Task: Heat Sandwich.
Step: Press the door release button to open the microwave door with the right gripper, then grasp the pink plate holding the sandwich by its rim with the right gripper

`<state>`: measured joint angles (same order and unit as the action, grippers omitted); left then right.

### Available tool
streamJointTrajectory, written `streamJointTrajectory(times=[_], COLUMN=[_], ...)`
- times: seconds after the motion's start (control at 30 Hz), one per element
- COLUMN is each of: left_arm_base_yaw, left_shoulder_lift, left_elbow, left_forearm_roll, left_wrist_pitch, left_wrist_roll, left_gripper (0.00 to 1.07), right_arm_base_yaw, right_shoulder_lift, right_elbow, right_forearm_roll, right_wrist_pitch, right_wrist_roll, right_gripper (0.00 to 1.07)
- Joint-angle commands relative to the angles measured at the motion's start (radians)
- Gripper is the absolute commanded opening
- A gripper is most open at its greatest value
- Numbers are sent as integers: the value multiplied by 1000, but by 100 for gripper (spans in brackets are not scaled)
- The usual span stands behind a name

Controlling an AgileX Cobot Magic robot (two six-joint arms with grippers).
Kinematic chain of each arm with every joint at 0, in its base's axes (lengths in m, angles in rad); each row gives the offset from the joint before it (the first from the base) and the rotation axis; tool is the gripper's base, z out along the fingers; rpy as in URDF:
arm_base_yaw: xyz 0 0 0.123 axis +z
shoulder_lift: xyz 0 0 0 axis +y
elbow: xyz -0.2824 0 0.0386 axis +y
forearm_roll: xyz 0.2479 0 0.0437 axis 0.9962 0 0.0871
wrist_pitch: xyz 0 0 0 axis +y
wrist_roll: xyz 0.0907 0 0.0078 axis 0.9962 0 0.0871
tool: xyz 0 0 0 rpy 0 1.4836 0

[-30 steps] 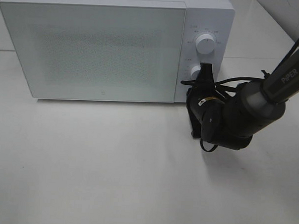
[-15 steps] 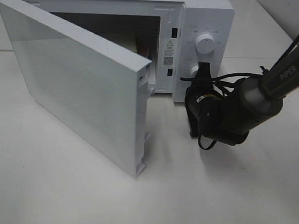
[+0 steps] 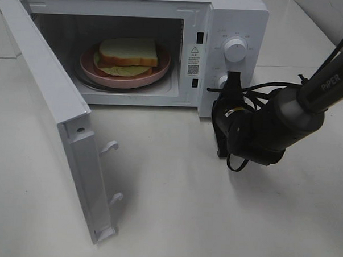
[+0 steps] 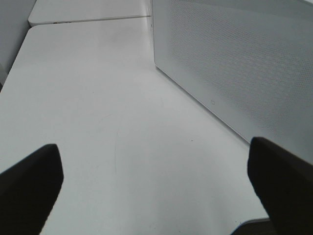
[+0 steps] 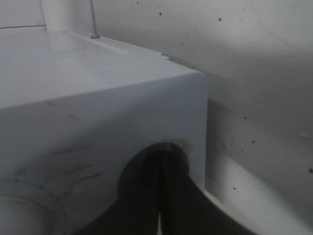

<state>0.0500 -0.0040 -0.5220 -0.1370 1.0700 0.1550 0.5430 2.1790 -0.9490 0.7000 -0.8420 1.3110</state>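
The sandwich (image 3: pixel 129 54), white bread with green lettuce showing at its edge, lies on a pink plate (image 3: pixel 161 69) inside the white microwave (image 3: pixel 239 17). The microwave's door (image 3: pixel 53 106) stands swung wide open to the left. My right gripper (image 3: pixel 233 80) is shut, its tip against the lower part of the control panel, over the lower knob (image 3: pixel 223 81). In the right wrist view the shut fingers (image 5: pixel 160 161) touch the microwave's front. My left gripper (image 4: pixel 155 186) is open and holds nothing; it faces the outer side of the door (image 4: pixel 244 63). The left arm does not show in the high view.
The upper knob (image 3: pixel 236 51) sits above my right gripper. The open door juts far out over the white table (image 3: pixel 173 208), with two latch hooks (image 3: pixel 111 146) on its free edge. A wall stands behind the microwave (image 5: pixel 244 49).
The microwave door has swung from shut to wide open, uncovering the sandwich on its plate. My right gripper stays at the control panel.
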Motion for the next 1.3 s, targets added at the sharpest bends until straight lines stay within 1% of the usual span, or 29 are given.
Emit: streamJointTrajectory(times=[0.03, 0.33, 0.47, 0.53, 0.6, 0.67, 0.7, 0.73, 0.87, 0.9, 0.93, 1.0, 1.07, 1.3], left_arm_base_yaw=[-2, -2, -2, -2, -2, -2, -2, -2, -2, -2, -2, -2, -2, -2], left_shoulder_lift=[-9, -9, -9, -9, -9, -9, -9, -9, -9, -9, -9, -9, -9, -9], left_elbow=[3, 3, 3, 3, 3, 3, 3, 3, 3, 3, 3, 3, 3, 3], left_forearm_roll=[1, 1, 1, 1, 1, 1, 1, 1, 1, 1, 1, 1, 1, 1], left_wrist_pitch=[2, 2, 2, 2, 2, 2, 2, 2, 2, 2, 2, 2, 2, 2], left_wrist_roll=[-1, -1, -1, -1, -1, -1, -1, -1, -1, -1, -1, -1, -1, -1], left_gripper=[98, 98, 98, 98, 98, 98, 98, 98, 98, 98, 98, 98, 98, 98], right_arm_base_yaw=[-54, -50, -50, -50, -50, -48, -40, -26, 0, 12, 12, 20, 20, 20], right_shoulder_lift=[-25, -28, -49, -61, -84, -94, -103, -126, -152, -161, -161, -172, -196, -279], right_elbow=[-115, -115, -94, -70, -20, -2, 14, 54, 110, 145, 145, 177, 215, 283], right_forearm_roll=[-125, -148, -147, -147, -150, -154, -159, -149, -131, -121, -121, -117, -143, -179], right_wrist_pitch=[-295, -242, -183, -175, -140, -112, -90, -54, -18, 9, 9, 37, 75, 143], right_wrist_roll=[-13, -6, -7, -9, -3, 5, 18, 29, 31, 46, 46, 76, 84, 63], right_gripper=[0, 0, 0, 0, 0, 0, 0, 0, 0, 0, 0, 0, 1, 1])
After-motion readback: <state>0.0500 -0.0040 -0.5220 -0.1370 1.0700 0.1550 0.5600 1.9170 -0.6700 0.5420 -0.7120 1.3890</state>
